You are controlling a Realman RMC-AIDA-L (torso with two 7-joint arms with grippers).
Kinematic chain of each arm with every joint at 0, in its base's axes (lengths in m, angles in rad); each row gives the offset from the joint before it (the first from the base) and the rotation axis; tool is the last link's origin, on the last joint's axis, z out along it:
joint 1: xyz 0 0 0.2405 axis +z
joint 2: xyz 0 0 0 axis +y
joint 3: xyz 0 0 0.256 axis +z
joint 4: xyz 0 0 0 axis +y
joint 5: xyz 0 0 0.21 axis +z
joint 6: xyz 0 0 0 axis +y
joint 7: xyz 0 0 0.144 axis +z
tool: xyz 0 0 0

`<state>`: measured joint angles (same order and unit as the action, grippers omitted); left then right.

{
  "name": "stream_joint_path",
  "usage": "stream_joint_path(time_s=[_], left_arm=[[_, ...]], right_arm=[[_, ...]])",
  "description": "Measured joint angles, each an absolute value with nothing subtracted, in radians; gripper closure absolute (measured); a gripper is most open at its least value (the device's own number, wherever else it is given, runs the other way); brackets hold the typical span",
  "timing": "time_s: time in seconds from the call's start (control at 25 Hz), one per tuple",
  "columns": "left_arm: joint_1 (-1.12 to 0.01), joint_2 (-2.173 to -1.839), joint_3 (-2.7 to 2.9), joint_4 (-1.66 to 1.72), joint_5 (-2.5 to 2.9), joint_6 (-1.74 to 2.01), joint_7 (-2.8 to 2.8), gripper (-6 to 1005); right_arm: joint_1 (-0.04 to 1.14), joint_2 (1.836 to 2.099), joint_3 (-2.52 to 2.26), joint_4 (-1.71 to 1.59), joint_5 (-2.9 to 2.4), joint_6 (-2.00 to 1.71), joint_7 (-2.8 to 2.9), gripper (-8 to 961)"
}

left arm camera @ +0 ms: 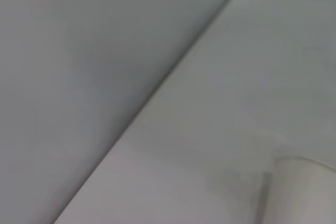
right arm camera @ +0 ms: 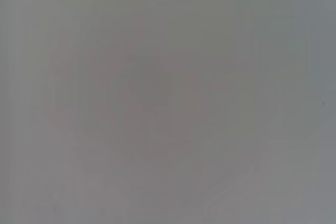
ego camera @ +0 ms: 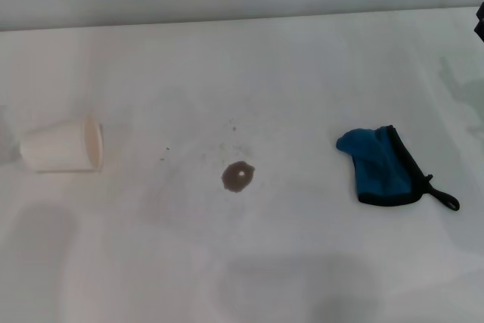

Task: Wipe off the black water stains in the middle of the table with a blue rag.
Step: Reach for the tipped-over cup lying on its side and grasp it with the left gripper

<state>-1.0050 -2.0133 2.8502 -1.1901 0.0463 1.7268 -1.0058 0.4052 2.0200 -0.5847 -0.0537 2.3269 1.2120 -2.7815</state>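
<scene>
- Hidden or cut off: a dark fragment [ego camera: 479,22] at the table's far right edge is all that the head view shows of any machinery; it cannot be told what part it is. The right wrist view shows only a plain grey field with nothing identifiable in it.
- The left wrist view shows bare table surface [left arm camera: 220,103] meeting a grey wall, with a cut-off piece of a white rounded object [left arm camera: 302,192] at the picture's edge (probably the cup, but not certain).
- Pincers: neither the left nor the right gripper appears in any view, so whether their fingers are spread or pressed together cannot be told. Nothing holds or touches the rag.
- Landmark: the black water stains [ego camera: 237,177] sit near the middle of the table [ego camera: 249,58]. One roundish dark blot with a paler centre is counted, plus a few tiny specks just beyond it and toward the cup side.
- One blue rag [ego camera: 381,166] lies crumpled flat on the table, well apart from the blot on the robot's right, its black loop pointing away from the blot.
- One white paper cup [ego camera: 62,146] lies tipped on its side, well apart from the blot on the robot's left, its mouth facing the blot.
- Faint grey shadow patches lie on the table nearer the robot than the blot.
</scene>
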Motion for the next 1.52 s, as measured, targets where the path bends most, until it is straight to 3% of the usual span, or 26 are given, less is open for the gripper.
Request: stream_joint_path(time_s=[0.44,1.52], left_arm=[[-1.101,-2.072,2.852,-1.163,0.242,1.608,-0.808,118],[-1.066,-2.069,2.849,-0.749,0.256,1.35,-0.74,114]], right_arm=[[0.405,2.022,-0.584,-0.05,2.327,1.214,-2.756,83],[0.41,2.022,-0.584,-0.038,2.327,1.237,-2.741,83]])
